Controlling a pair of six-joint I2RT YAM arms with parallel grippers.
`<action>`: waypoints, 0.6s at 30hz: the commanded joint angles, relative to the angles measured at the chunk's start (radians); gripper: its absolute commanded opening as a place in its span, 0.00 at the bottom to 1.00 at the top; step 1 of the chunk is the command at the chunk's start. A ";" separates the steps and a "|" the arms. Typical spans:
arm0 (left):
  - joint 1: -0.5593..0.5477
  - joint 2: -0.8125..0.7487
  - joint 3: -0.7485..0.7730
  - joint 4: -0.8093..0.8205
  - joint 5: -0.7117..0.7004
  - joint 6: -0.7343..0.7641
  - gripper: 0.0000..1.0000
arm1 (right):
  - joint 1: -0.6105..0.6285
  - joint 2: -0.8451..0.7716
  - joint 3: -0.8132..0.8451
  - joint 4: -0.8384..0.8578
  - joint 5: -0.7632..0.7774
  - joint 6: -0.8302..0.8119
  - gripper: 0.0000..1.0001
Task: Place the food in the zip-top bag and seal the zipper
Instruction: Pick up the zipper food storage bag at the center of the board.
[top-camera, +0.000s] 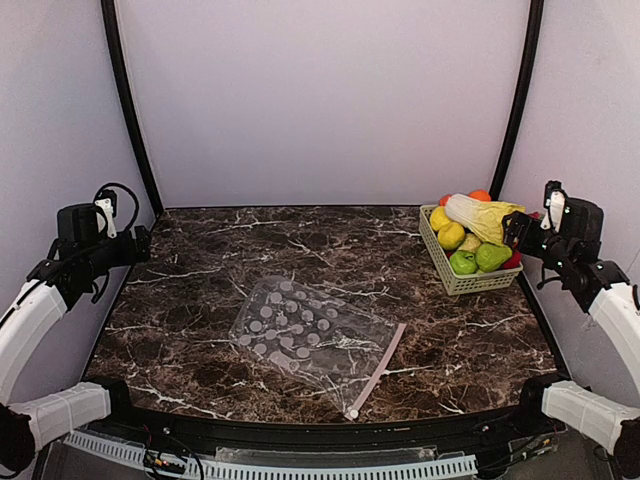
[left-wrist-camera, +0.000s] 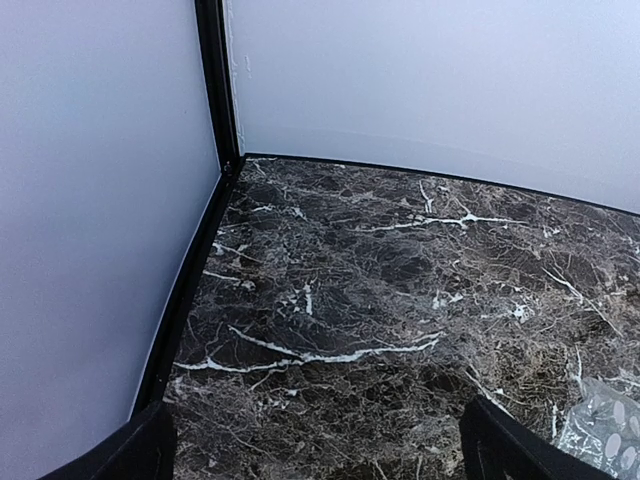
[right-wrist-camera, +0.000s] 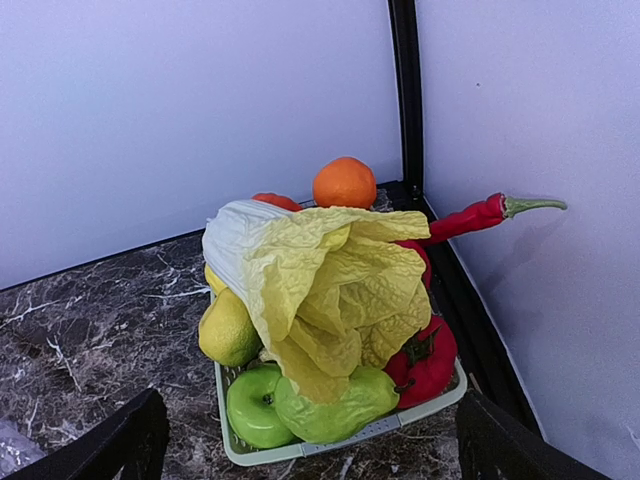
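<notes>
Both grippers are spread wide with nothing between the fingers. The left gripper (left-wrist-camera: 320, 455) hangs over bare marble at the table's left side, and the right gripper (right-wrist-camera: 315, 450) hangs just before the basket (right-wrist-camera: 340, 442).

The table (top-camera: 200, 300) is dark brown marble veined white, closed in by pale walls (top-camera: 320, 100) with black corner posts (top-camera: 125, 100).

The bag (top-camera: 310, 335) lies flat near the front middle, well apart from both arms, with its zipper (top-camera: 378, 368) along the right edge. The food is heaped in the basket at the far right.

Only the top view shows the whole bag. The left wrist view catches just one corner of it. The right wrist view shows the chili (right-wrist-camera: 470, 217) leaning toward the wall and the pear (right-wrist-camera: 335, 405) under the cabbage (right-wrist-camera: 320, 280).
</notes>
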 joint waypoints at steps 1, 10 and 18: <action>0.006 0.004 0.034 -0.033 -0.007 -0.018 1.00 | -0.008 0.008 0.031 0.006 -0.014 0.008 0.99; 0.006 -0.011 0.015 -0.020 0.011 -0.018 1.00 | -0.008 0.016 0.040 0.009 -0.033 -0.001 0.99; -0.115 0.051 -0.004 -0.021 0.176 -0.130 1.00 | -0.008 0.023 0.042 0.003 -0.087 0.007 0.99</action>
